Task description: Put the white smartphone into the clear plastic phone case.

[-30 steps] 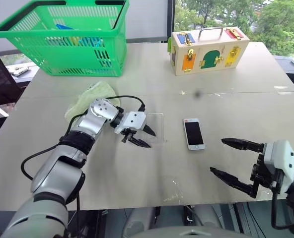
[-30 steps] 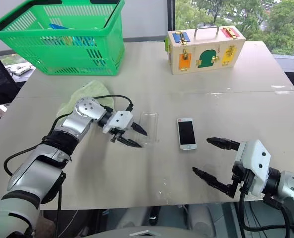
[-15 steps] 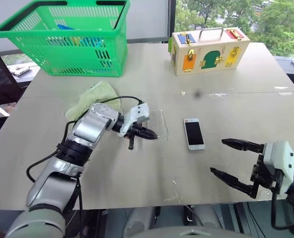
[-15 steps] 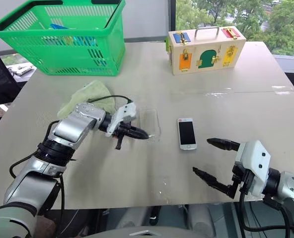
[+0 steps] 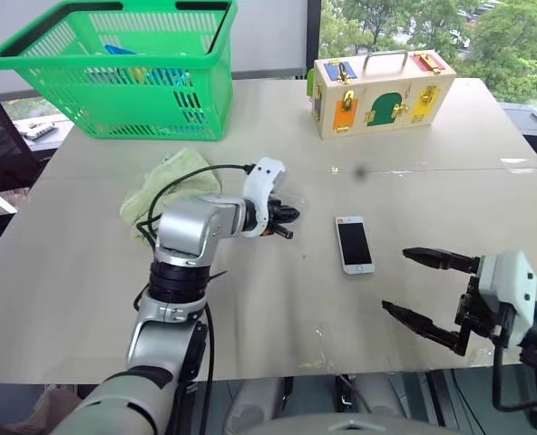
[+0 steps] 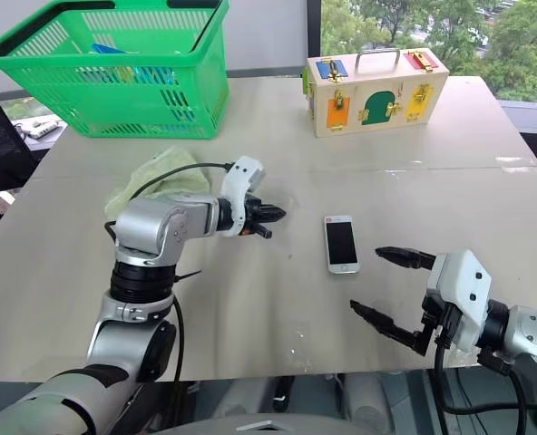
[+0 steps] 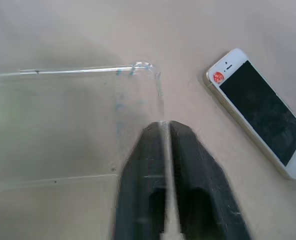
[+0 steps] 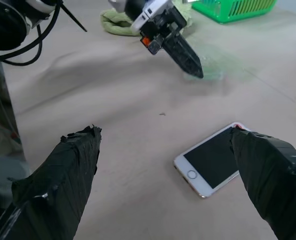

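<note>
Right gripper [image 5: 432, 292] hovers near the table's front edge, fingers spread wide, holding nothing. White phone [image 5: 354, 244] lies flat, screen up, just beyond it. Left gripper [image 7: 164, 165] is pinched narrow on the edge of the clear case [image 7: 73, 127], lifted off the table [image 5: 268, 299]. Far back: green basket [image 5: 114, 68] holds blue and yellow items; wooden latch box [image 5: 382, 91] is closed.

Left pincer [image 7: 165, 131] rolled, pinched case [image 7: 73, 125] edge, lifted it.

We can read no text, brand or number anywhere; the red mark on the white smartphone [image 7: 218, 77] stays illegible.
</note>
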Robot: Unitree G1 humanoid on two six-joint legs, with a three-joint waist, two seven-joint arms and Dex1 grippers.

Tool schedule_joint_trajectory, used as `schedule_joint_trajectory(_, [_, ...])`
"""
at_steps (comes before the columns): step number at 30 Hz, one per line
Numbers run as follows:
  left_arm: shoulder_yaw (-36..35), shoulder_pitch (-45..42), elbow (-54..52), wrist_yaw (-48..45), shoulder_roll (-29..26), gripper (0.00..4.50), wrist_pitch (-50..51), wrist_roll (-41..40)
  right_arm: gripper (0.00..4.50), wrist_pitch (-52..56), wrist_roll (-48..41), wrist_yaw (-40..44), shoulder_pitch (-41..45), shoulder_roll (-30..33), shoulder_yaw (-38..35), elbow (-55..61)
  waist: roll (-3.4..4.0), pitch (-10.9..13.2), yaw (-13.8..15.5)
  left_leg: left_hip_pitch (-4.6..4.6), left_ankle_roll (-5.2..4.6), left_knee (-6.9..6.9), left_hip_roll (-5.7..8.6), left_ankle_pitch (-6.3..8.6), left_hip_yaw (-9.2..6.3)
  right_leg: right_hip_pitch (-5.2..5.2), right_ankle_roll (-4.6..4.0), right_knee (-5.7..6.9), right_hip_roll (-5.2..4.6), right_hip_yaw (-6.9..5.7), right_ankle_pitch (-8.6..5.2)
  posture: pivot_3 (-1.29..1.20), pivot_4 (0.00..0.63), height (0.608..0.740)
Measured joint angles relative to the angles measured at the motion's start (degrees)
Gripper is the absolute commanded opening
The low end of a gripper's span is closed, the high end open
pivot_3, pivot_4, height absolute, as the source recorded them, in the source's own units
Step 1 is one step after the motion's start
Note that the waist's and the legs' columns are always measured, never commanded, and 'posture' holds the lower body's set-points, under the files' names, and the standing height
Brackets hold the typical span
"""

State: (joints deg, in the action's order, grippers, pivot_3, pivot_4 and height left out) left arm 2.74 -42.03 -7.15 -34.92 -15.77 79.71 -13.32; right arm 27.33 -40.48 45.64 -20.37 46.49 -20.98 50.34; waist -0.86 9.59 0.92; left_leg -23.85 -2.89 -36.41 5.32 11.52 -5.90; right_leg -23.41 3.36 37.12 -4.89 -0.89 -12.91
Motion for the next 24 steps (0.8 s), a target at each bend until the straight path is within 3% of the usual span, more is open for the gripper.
schedule_joint_trajectory(2, [-0.05,-0.03,0.0,-0.96,-0.42,2.61,-0.16,-1.79,4.5,0.09,0.0,-0.16,-0.04,-0.01,0.0,0.01,0.0,0.0,-0.02,0.0,0.0,0.0,0.0,0.0,0.0,0.0,0.0,0.0,0.0,0.01,0.0,0.0,0.15,0.74])
schedule_joint_trajectory(5, [-1.28,-0.02,1.97,-8.63,-5.55,2.61,-7.18,-6.65,4.5,0.25,-0.02,-0.67,-1.26,-0.12,-0.02,0.23,0.01,0.0,-0.15,0.01,0.03,0.01,-0.02,0.0,0.01,-0.04,-0.1,0.03,0.01,0.04,0.05,0.0,0.15,0.74])
schedule_joint_trajectory(8, [-1.17,0.73,10.54,-26.51,-18.2,2.61,-25.18,-8.24,4.5,0.29,0.01,-1.19,-2.26,-0.56,-0.04,0.26,0.04,-0.02,-0.41,0.05,0.09,0.07,-0.06,0.03,0.16,-0.16,-0.34,0.09,0.03,0.18,0.06,0.0,0.15,0.74])
schedule_joint_trajectory(11, [1.65,0.43,17.98,-37.83,-22.63,2.61,-38.01,-6.74,4.5,0.29,0.0,-1.4,-2.01,-0.71,0.01,0.26,0.06,-0.03,0.43,0.02,0.05,0.06,-0.01,0.04,0.15,-0.13,-0.5,-0.02,-0.08,0.16,-0.02,0.0,0.15,0.74])
schedule_joint_trajectory(17, [9.46,-8.35,40.51,-50.59,-22.22,2.61,-63.03,1.69,4.5,0.36,0.01,-2.27,-0.68,-0.77,0.7,0.33,-0.05,0.01,1.62,-0.14,-0.02,-0.05,0.05,0.07,0.12,-0.12,-0.39,-0.2,-0.13,0.12,0.06,0.0,0.15,0.74])
schedule_joint_trajectory(24, [13.35,-16.66,59.33,-52.04,-17.95,2.61,-83.76,10.89,4.5,0.81,0.02,-3.52,-1.6,-1.19,0.94,0.65,-0.06,0.01,0.95,-0.34,-0.05,-0.04,0.05,0.08,0.12,-0.27,-0.15,-0.2,-0.09,0.1,0.2,0.0,0.15,0.74])
